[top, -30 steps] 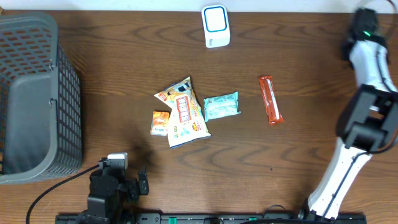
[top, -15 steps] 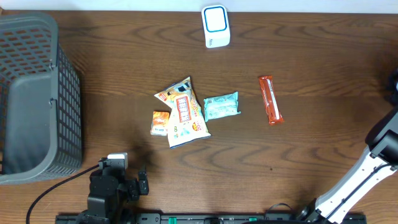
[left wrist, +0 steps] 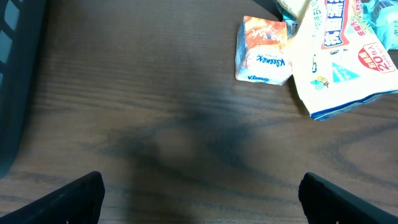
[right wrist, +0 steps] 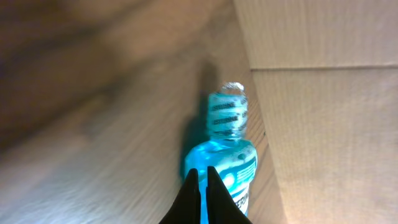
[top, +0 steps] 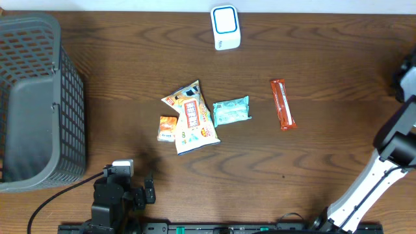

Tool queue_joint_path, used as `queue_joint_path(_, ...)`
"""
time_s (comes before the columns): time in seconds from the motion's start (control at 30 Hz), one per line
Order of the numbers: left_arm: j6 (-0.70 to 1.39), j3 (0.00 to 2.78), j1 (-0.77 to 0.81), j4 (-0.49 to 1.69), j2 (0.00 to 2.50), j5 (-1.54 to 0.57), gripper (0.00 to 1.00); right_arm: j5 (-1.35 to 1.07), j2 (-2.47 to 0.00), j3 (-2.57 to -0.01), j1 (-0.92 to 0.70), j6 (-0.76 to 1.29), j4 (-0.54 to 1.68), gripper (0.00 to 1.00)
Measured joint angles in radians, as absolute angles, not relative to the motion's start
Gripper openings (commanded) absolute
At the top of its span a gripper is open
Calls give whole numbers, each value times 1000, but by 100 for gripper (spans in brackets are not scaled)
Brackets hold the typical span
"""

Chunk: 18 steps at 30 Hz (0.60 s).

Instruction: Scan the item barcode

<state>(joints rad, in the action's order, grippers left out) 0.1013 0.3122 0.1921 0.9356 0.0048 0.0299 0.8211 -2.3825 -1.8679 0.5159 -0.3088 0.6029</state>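
light crinkly snack bag (top: 190, 117) is lying flat, probably wanting an edge pinch; left gripper (left wrist: 200, 190) is gaping, right gripper (right wrist: 201, 173) is pressing together, empty.

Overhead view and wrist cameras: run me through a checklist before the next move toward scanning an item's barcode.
1. Left gripper open and empty: ok.
2. Right gripper ready to grasp: not ok, it is shut, tips together in front of a blue bottle.
3. White scanner unobstructed: ok.
4. Red bar lying alone, easy to pick: ok.
5. Chip bag free of neighbours: not ok, it lies against the tissue pack.
6. Barcode showing on any item: cannot tell.
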Motion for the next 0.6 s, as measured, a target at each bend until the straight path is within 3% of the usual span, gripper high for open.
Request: queue_joint_path(0.6, 101, 312, 192, 936, 5, 30, 100, 734, -2297, -1868, 152, -268, 818, 1)
